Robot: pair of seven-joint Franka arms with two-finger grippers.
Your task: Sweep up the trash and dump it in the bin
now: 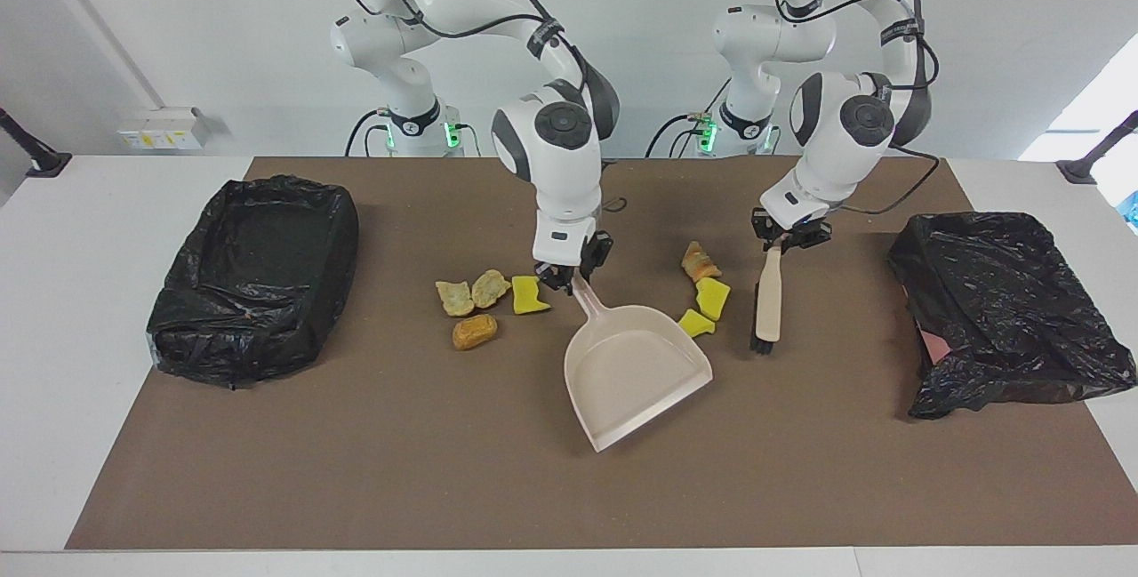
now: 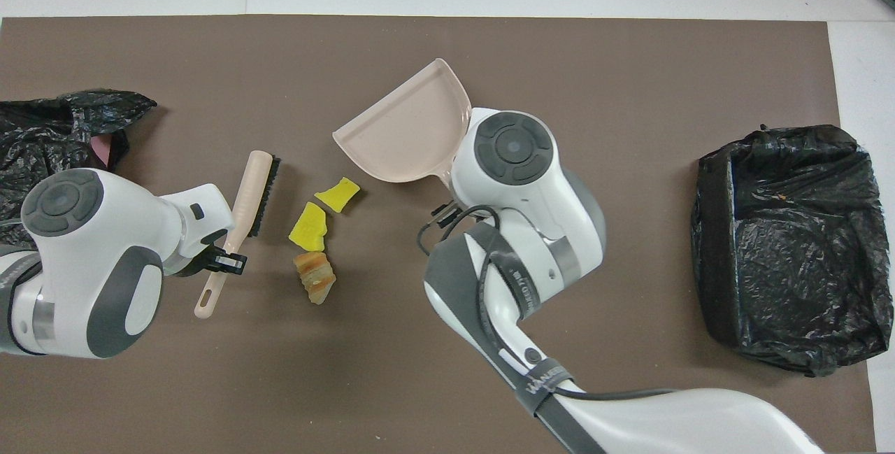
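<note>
7 trash scraps (image 1: 701, 323) (3 yellow, 4 tan), 1 dustpan (image 1: 636, 372) clenched in right gripper (image 1: 569, 276), 1 brush (image 1: 769, 310) gripped by left gripper (image 1: 791, 237), 2 black-lined bins (image 1: 253, 275).
</note>
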